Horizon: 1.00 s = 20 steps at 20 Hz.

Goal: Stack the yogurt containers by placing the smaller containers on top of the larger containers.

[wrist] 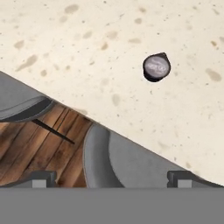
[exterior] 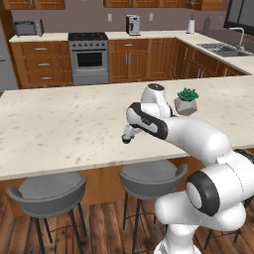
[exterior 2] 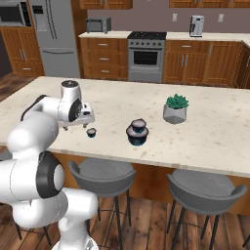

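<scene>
The gripper (exterior 2: pixel 86 118) hangs spread wide and empty over the near edge of the speckled cream island counter (exterior 2: pixel 215 132), with the tiniest yogurt cup (exterior 2: pixel 91 132) sitting on the stone just beside it. Further along the counter the mid-sized cup (exterior 2: pixel 137 125) rests on top of the widest cup (exterior 2: pixel 137 138), and a potted succulent (exterior 2: pixel 175 108) stands beyond them. Grey bar stools (exterior 2: pixel 102 177) tuck under the counter's edge; behind, wooden cabinets, a steel stove (exterior 2: pixel 145 56) and fridge (exterior 2: pixel 54 34) line the wall

- I see a pale speckled stone island counter (exterior 2: pixel 205 132).
- On it stand the tiniest dark cup (exterior 2: pixel 91 132), a stacked pair of dark cups (exterior 2: pixel 137 133), and a potted plant (exterior 2: pixel 175 109).
</scene>
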Motion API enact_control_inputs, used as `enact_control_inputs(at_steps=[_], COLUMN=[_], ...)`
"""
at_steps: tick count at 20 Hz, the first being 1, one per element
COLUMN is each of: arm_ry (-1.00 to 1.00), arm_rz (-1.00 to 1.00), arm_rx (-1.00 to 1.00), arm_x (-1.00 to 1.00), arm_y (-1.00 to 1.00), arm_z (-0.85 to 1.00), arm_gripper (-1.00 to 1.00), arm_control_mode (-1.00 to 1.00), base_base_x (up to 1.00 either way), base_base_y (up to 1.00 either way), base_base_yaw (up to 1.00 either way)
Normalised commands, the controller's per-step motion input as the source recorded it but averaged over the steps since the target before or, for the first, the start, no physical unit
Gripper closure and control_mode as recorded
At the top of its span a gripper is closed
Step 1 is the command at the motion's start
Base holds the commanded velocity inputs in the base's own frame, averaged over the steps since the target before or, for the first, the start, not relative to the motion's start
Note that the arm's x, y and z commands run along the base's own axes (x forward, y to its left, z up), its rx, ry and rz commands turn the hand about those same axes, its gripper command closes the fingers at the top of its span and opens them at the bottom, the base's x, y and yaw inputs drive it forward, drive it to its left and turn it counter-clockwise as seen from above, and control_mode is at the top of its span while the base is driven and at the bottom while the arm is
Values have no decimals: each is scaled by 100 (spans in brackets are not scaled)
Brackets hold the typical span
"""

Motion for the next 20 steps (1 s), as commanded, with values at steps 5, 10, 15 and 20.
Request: enact_control_inputs(at_steps=[5, 10, 15, 20], arm_ry=[0, 0, 0, 0], arm_rz=[3, 3, 4, 4], arm_rx=[-2, -2, 0, 0], arm_x=[5, 8, 12, 18], arm_y=[-8, 0, 0, 0], arm_z=[-21, -14, -3, -4], arm_gripper=[-100, -100, -100, -100], arm_control_mode=[-100, -100, -100, -100], base_base_x=[0, 0, 0, 0], base_base_y=[0, 0, 0, 0], base_base_yaw=[0, 0, 0, 0])
